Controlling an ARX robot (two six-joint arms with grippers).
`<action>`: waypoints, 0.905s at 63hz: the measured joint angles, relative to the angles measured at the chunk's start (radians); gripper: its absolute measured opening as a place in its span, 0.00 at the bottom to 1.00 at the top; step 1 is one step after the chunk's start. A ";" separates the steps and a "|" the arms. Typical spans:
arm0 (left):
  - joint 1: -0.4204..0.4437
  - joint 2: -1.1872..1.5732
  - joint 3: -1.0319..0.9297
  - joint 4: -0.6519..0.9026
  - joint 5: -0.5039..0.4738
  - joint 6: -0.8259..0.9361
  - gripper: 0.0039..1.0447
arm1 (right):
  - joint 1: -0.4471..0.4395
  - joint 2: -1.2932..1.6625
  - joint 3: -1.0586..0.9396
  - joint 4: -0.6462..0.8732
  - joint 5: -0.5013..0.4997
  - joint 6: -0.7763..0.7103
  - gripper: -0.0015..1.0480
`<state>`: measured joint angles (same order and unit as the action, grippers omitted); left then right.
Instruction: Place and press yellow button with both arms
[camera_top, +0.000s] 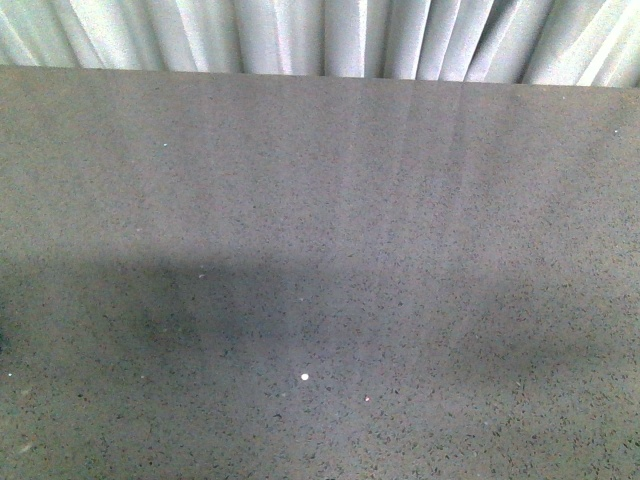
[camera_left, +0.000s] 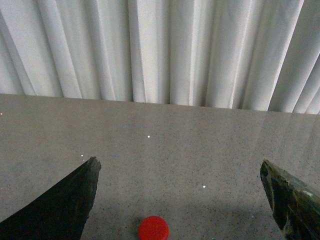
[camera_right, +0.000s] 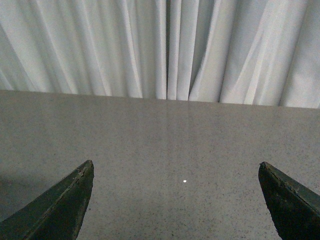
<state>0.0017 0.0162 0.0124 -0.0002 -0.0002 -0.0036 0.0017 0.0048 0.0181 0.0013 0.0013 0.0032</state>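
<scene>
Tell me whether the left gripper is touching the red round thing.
Apart. The left wrist view shows bare table between the red round thing and both open fingers of the left gripper.

Dim, grainy; soft shadow near edge.

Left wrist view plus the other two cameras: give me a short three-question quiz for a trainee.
1. True or false: the left end effector and the right end effector are both open.
2. The round cap lying on the table in the left wrist view is: A yellow, B red, C blue.
3. Fill in: behind the table hangs a pleated white ____.
Key: 1 true; 2 B; 3 curtain.
</scene>
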 joint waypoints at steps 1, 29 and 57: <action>0.000 0.000 0.000 0.000 0.000 0.000 0.91 | 0.000 0.000 0.000 0.000 0.000 0.000 0.91; 0.000 0.000 0.000 0.000 0.000 0.000 0.91 | 0.000 0.000 0.000 0.000 0.000 0.000 0.91; 0.000 0.000 0.000 0.000 0.000 0.000 0.91 | 0.000 0.000 0.000 0.000 0.000 0.000 0.91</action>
<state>0.0017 0.0162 0.0124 -0.0002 -0.0002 -0.0040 0.0017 0.0048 0.0181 0.0013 0.0013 0.0032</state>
